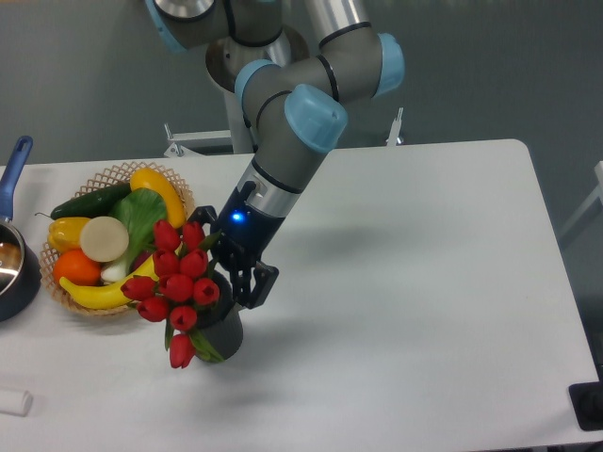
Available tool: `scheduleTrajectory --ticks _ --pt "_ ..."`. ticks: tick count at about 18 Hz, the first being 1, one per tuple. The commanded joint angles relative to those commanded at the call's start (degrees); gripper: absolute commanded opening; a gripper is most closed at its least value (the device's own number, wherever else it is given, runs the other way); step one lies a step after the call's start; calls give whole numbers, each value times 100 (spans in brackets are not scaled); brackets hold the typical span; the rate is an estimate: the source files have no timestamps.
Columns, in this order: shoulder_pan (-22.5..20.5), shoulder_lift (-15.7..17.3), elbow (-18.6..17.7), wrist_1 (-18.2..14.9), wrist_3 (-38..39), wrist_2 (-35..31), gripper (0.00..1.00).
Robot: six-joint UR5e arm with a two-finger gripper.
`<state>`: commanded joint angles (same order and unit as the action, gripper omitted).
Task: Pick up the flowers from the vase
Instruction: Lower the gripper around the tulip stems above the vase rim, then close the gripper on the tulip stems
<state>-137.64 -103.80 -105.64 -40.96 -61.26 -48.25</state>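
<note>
The flowers (176, 276), a bunch of red tulip buds with green leaves, stand in the vase (224, 334), a small dark ribbed cylinder on the white table, and lean left toward the basket. My gripper (236, 281) comes down from the upper right to the bunch's right side, just above the vase mouth. Its jaws look spread. One black finger (264, 281) shows to the right of the stems. The other finger is hidden behind the buds. I cannot see whether the fingers touch the stems.
A wicker basket (113, 175) with fruit and vegetables stands directly left of the flowers. A dark pot with a blue handle (13, 166) is at the left edge. A small white object (13, 402) lies at the front left. The table runs on below the vase to the bottom of the picture.
</note>
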Motion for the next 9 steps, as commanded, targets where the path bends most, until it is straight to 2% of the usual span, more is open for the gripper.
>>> scheduleTrajectory --ticks 6,9 --pt "0 26 -18 0 27 0 51" --pt "0 44 -26 0 27 0 43"
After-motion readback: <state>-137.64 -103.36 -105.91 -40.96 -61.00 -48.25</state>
